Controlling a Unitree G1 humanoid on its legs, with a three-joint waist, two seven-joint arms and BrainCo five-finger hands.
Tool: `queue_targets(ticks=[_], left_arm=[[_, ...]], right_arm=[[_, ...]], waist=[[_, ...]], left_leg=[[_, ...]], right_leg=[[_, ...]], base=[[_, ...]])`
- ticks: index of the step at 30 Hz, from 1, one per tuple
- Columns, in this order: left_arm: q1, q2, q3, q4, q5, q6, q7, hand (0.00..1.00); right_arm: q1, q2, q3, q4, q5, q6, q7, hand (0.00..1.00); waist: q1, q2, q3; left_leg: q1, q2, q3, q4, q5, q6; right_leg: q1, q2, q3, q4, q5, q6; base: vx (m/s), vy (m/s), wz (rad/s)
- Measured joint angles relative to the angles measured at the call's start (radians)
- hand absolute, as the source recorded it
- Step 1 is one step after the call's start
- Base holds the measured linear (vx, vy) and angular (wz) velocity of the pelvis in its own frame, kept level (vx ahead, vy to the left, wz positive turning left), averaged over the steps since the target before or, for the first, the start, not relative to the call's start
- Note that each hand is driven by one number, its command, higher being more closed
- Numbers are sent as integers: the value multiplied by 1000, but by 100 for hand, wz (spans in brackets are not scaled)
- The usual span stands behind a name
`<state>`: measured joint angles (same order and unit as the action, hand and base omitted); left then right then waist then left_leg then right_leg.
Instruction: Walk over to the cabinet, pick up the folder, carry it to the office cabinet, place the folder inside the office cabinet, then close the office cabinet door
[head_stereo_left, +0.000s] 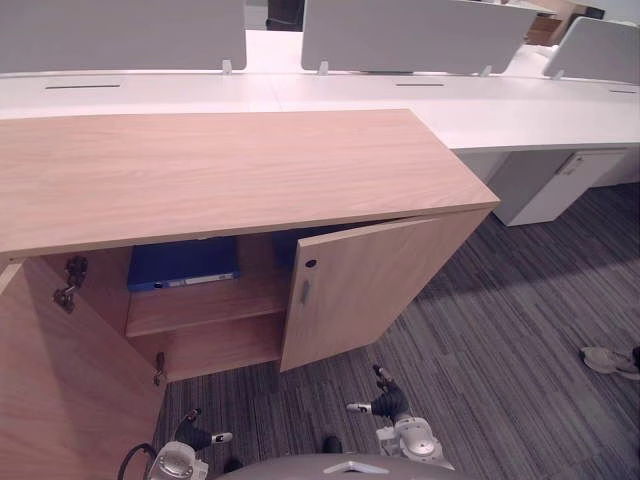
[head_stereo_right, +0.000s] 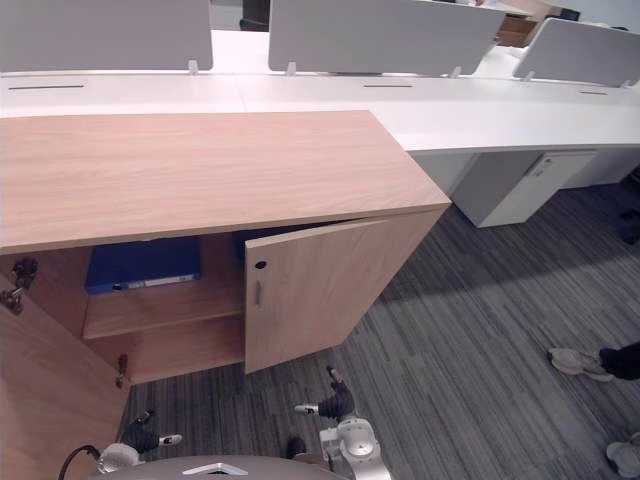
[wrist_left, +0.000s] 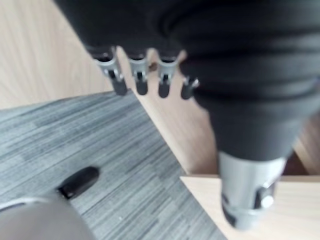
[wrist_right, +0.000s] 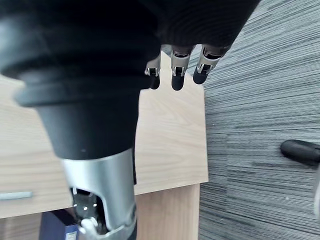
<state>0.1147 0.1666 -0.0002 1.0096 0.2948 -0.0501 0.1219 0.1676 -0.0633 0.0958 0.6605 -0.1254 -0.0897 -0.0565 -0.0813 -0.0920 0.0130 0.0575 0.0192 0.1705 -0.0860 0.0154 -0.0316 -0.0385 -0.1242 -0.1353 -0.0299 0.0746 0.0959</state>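
Resting on a shelf (head_stereo_left: 212, 303) in the open wooden cabinet (head_stereo_left: 220, 170), a blue folder (head_stereo_left: 182, 263) lies well apart from the empty, slack-fingered left hand (head_stereo_left: 193, 435) and right hand (head_stereo_left: 389, 404).

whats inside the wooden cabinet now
A blue folder lies flat on the upper shelf. Right of it a dark blue thing shows, mostly hidden by the half-open right door. The cabinet top covers the back of the shelf.
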Motion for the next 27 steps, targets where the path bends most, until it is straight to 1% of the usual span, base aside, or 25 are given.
queue_targets(ticks=[4,7,10,12,14,15,17,19,20,21,23,25,26,27], left_arm=[[2,-5,9,-5,-36,-1,6,0],[8,-10,30,-13,-70,-1,7,0],[7,-12,66,-19,-98,-2,23,0],[8,-18,96,-18,-115,-2,30,0],[7,-30,131,-19,-151,-3,50,0],[7,-32,138,-18,-166,-3,51,0],[4,-32,149,-18,-188,-3,56,0],[-9,-31,164,-19,-215,-4,73,0],[-15,-32,176,-19,-219,-5,76,0],[-17,-32,189,-23,-238,-6,84,0],[-16,-34,208,-35,-266,-6,93,0],[-9,-44,236,-49,-301,-7,97,0],[4,-53,261,-49,-323,-6,101,0],[10,-59,278,-49,-335,-6,109,0]], right_arm=[[-37,-9,0,37,-1,8,-12,0],[-63,-8,1,58,-1,8,-17,0],[-66,-8,-1,65,-29,8,-19,0],[-62,-9,-4,66,-39,7,-20,0],[-59,-5,-15,77,-39,7,-21,0],[-59,-3,-24,82,-39,7,-22,0],[-66,-4,-39,103,-38,8,-29,0],[-68,-4,-56,105,-38,8,-53,0],[-76,-4,-65,105,-37,8,-58,0],[-87,-6,-71,105,-37,8,-61,0],[-100,-7,-76,104,-36,8,-62,0],[-114,-7,-87,104,-33,8,-63,0],[-122,-5,-99,103,-28,8,-64,0],[-120,-5,-109,103,-27,8,-65,0]], waist=[[8,11,9],[11,18,15],[28,21,17],[30,25,19],[35,27,20],[37,28,21],[52,31,26],[58,36,39],[59,41,56],[66,40,71],[77,49,92],[86,61,103],[91,64,104],[88,64,104]], left_leg=[[-3,-2,32,1,-5,-1],[-4,-5,33,7,-5,0],[-5,-7,12,6,-5,0],[-11,-7,-19,6,-3,1],[-26,-12,-75,6,6,9],[-33,-14,-97,7,11,14],[-47,-19,-148,7,21,12],[-54,-20,-215,17,25,9],[-59,-22,-239,38,21,4],[-63,-23,-264,63,13,2],[-81,-22,-283,104,0,-7],[-95,-15,-269,124,-18,1],[-100,-2,-215,145,-50,21],[-105,9,-179,156,-57,25]], right_leg=[[-44,-2,41,46,0,0],[-67,-8,48,93,-22,5],[-60,-10,39,95,-42,8],[-34,-7,32,63,-40,9],[-3,-6,2,31,-39,9],[8,-7,-19,20,-35,3],[26,-6,-59,13,-35,1],[61,-3,-103,15,-52,-15],[80,-3,-104,20,-66,-26],[95,-3,-104,37,-88,-29],[95,-5,-129,78,-121,-31],[92,-11,-155,110,-150,-25],[93,-11,-162,126,-168,-17],[96,-13,-172,133,-186,-7]], base=[[-31,13,-27],[-7,6,-1],[10,-4,19],[34,-11,45],[50,-6,74],[64,-4,74],[75,-18,80],[68,-21,101],[18,-11,96],[-10,-12,77],[-53,-44,56],[-75,-46,41],[-62,-37,32],[-34,-42,45]])
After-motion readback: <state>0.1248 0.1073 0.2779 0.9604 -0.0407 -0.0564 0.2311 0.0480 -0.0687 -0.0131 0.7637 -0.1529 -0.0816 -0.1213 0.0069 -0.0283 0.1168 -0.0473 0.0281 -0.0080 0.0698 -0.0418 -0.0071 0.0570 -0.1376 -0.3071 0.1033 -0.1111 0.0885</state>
